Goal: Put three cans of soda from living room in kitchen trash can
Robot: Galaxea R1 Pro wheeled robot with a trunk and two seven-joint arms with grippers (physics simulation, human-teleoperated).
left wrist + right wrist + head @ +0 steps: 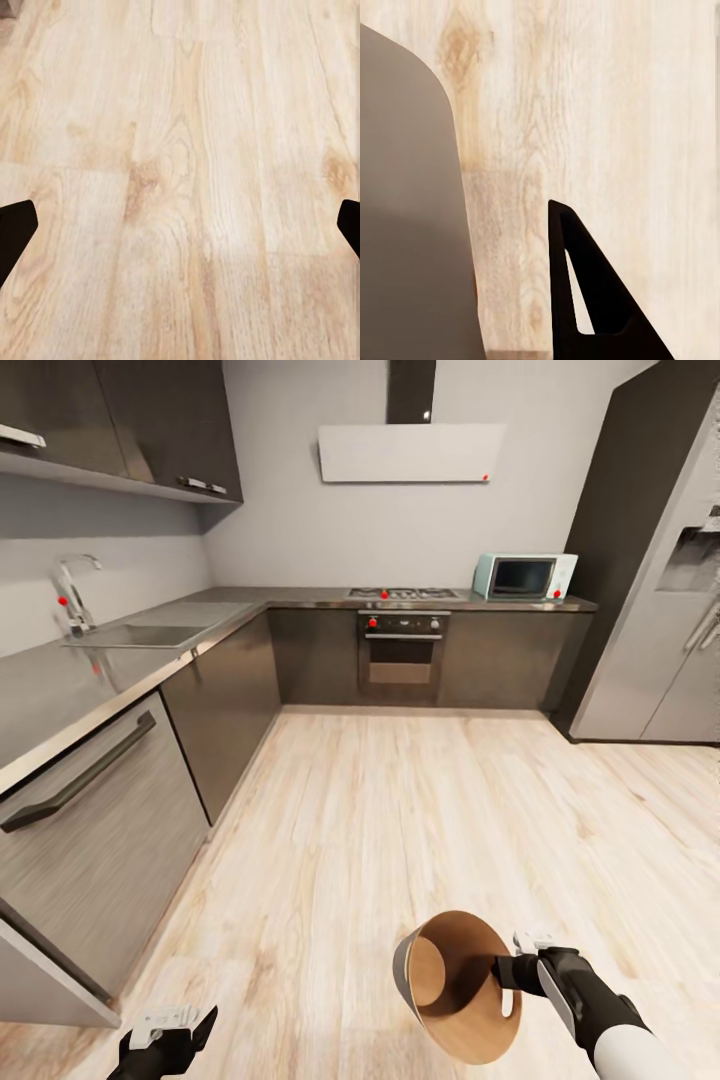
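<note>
Right gripper (pixel 512 972) clamped on rim of tash can (pixel 450 985), bin tilted, open mouth toward you, held above wood floor (pixel 400 820). Left gripper (pixel 175 1028) spread apart, empty. You stand in kitchen, fridge (pixel 660 590) far right. No soda cans visible inside bin; can collection judged not started

Right arm (pixel 600 1010) in glossy black casing, white rounded forearm shell, pale grey block at the wrist, left pincer (pixel 170 1028) black with light grey housing, black triangular finger (pixel 596 300) with a slotted cut-out
</note>
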